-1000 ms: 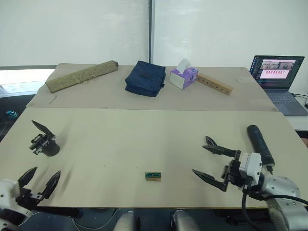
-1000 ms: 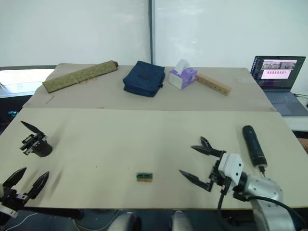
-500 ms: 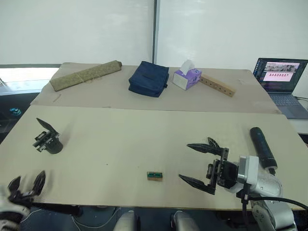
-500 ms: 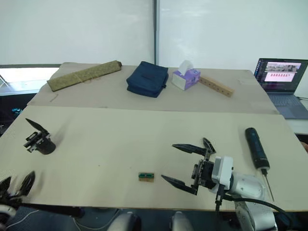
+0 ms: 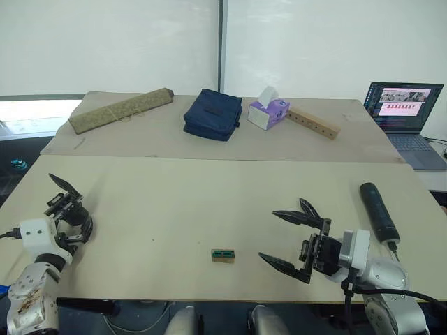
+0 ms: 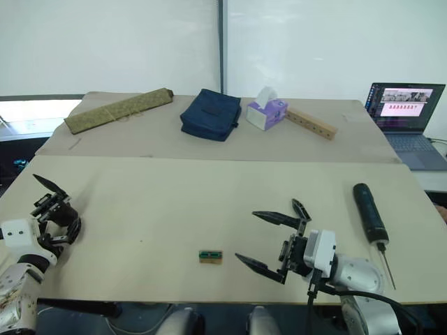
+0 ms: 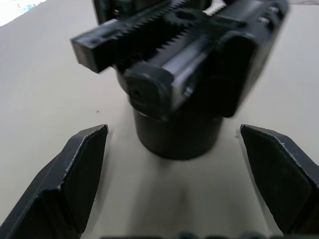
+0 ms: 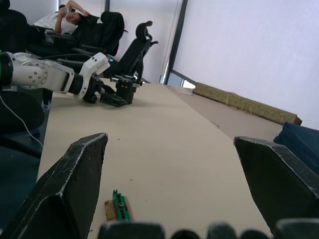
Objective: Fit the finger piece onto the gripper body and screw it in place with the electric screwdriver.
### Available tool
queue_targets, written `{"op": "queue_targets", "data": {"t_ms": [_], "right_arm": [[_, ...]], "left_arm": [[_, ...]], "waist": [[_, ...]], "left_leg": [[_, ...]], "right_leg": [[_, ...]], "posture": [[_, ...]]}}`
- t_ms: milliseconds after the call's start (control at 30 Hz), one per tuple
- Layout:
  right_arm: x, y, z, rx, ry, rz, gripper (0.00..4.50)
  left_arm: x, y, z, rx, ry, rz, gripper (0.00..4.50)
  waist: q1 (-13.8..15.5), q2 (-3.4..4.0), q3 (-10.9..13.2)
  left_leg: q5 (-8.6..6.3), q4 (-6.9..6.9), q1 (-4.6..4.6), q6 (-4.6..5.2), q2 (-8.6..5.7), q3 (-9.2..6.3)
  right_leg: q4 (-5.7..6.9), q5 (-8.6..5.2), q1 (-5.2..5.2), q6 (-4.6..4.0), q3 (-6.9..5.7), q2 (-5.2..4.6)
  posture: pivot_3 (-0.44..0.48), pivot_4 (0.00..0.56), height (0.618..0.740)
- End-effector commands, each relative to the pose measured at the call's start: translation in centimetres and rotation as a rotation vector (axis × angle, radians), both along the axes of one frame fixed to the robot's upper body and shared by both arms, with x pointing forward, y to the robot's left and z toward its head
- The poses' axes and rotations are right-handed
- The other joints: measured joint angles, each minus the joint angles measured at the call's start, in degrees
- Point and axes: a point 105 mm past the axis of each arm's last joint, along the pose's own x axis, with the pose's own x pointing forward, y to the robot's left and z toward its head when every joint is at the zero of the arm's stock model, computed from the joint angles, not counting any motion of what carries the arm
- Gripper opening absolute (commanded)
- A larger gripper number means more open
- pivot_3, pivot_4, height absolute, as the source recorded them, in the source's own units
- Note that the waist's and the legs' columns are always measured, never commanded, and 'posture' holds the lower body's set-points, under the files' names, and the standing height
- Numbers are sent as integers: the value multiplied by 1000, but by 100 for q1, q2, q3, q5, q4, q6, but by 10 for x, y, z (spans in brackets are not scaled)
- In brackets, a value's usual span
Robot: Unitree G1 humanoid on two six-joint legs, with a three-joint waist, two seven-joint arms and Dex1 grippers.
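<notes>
The gripper body (image 5: 66, 206) is a chunky black mechanism standing at the table's left edge, with one pointed finger sticking up and to the left. My left gripper (image 7: 173, 130) is open and straddles its round base (image 7: 177, 134), one finger on each side with a gap to the base. My right gripper (image 5: 267, 234) is open above the table near the front right, holding nothing. The electric screwdriver (image 5: 377, 211), a thick black cylinder with a thin bit, lies on the table to the right of it. The finger piece is partly hidden behind my right gripper.
A small green-and-tan block (image 5: 223, 255) lies near the front edge, left of the right gripper. On the rear table are a rolled mat (image 5: 120, 109), a navy bag (image 5: 211, 113), a tissue box (image 5: 267, 112) and a wooden bar (image 5: 312, 121). A laptop (image 5: 405, 112) stands at far right.
My left gripper has come from over the table's front left corner to the gripper body and now straddles it. The right gripper moved left towards the middle, then held still.
</notes>
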Motion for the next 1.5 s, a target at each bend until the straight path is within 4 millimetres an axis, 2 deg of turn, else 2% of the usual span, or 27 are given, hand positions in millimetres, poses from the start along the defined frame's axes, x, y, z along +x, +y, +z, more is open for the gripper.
{"op": "queue_targets", "data": {"t_ms": [33,233,333,433,567,767,900,967,1033,1133,1367,1500], "right_arm": [[-3,-2,9,-1,-61,-19,4465],[-3,-4,6,-12,-55,-46,4465],[-4,-4,4,-17,-50,-50,4500],[-3,-6,3,-22,-47,-58,4500],[-4,-10,2,-35,-43,-72,4500],[-14,-25,-3,-79,-13,-88,4500],[-20,-35,-7,-109,7,-109,4500],[-23,-39,-9,-119,18,-117,4500],[-23,-42,-10,-121,22,-131,4500],[-23,-50,-14,-156,27,-159,4500],[-25,-52,-13,-162,21,-183,4500],[-26,-52,-13,-160,16,-193,4500]], "left_arm": [[9,0,-2,16,2,-5,4500],[19,-3,-2,1,-24,-43,4500],[19,-7,-5,-6,-32,-60,3706],[19,-14,2,-12,-104,-90,2375],[24,-48,34,-18,-291,-254,2342],[35,-138,62,21,-360,-620,2342],[36,-194,54,64,-276,-869,2342],[34,-217,46,93,-237,-984,2342],[33,-230,39,118,-213,-1053,2342],[33,-264,25,205,-191,-1208,2342],[38,-294,15,148,-135,-1288,2342],[38,-293,3,135,-70,-1296,2342]], "waist": [[22,10,-6],[47,32,-19],[49,38,-23],[48,39,-23],[61,36,-22],[74,-11,-7],[23,-4,-7],[3,1,-7],[-29,1,-6],[-8,5,-4],[8,6,-3],[-4,7,-3]], "left_leg": [[0,0,1,0,0,0],[0,0,0,0,-4,1],[0,0,-1,0,-5,0],[0,0,-2,0,-4,1],[0,0,-12,0,-10,1],[0,0,-33,0,-16,-1],[0,0,-31,0,-13,1],[0,0,-27,0,-12,5],[0,0,-24,1,-9,9],[1,0,-22,2,-8,9],[1,2,-23,3,-7,8],[1,2,-21,3,-6,8]], "right_leg": [[0,0,1,0,0,0],[-1,2,1,2,0,-4],[-1,2,1,2,1,-7],[-2,2,2,3,1,-8],[-9,4,0,7,-2,-19],[-23,10,-7,14,-6,-40],[-23,10,-8,15,0,-35],[-20,10,-7,15,2,-24],[-18,10,-5,14,4,-12],[-16,9,-3,14,5,1],[-17,9,-5,15,9,19],[-16,9,-3,15,13,23]], "posture": [[0,150,740],[0,150,740],[0,150,740],[0,150,740],[0,150,740],[0,150,740],[0,150,740],[0,150,740],[0,150,740],[0,150,740],[0,150,740],[0,150,740]]}}
